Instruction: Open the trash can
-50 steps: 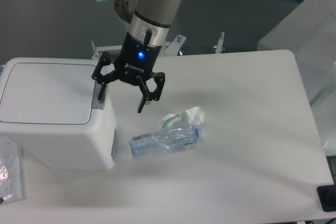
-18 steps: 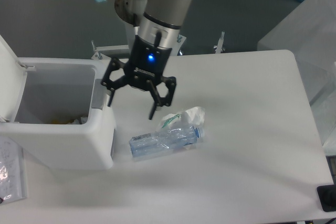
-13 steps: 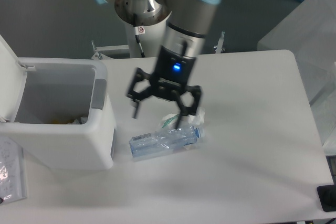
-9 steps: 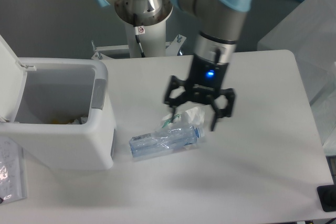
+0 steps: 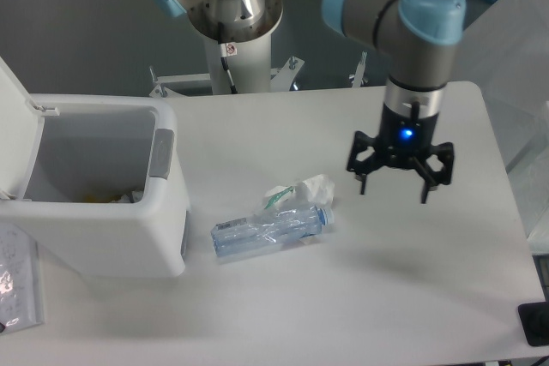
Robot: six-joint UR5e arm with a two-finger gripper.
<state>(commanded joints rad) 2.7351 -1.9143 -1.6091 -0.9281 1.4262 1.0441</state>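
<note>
The white trash can (image 5: pixel 163 233) stands at the table's left with its lid (image 5: pixel 15 117) swung up at the far left. Its inside shows, with some rubbish at the bottom. The grey push-button latch (image 5: pixel 162 154) sits on its right rim. My gripper (image 5: pixel 394 192) is open and empty, pointing down above the table at the right, well away from the can.
A crushed clear plastic bottle (image 5: pixel 270 228) lies on the table right of the can, with a crumpled white wrapper (image 5: pixel 306 188) just behind it. A clear packet (image 5: pixel 17 285) lies at the front left corner. A black object (image 5: pixel 536 323) sits at the front right edge.
The lid was shut 2.8 s ago and has stood open since 1.0 s ago. My gripper has moved from the can's latch rightward across the table, past the bottle.
</note>
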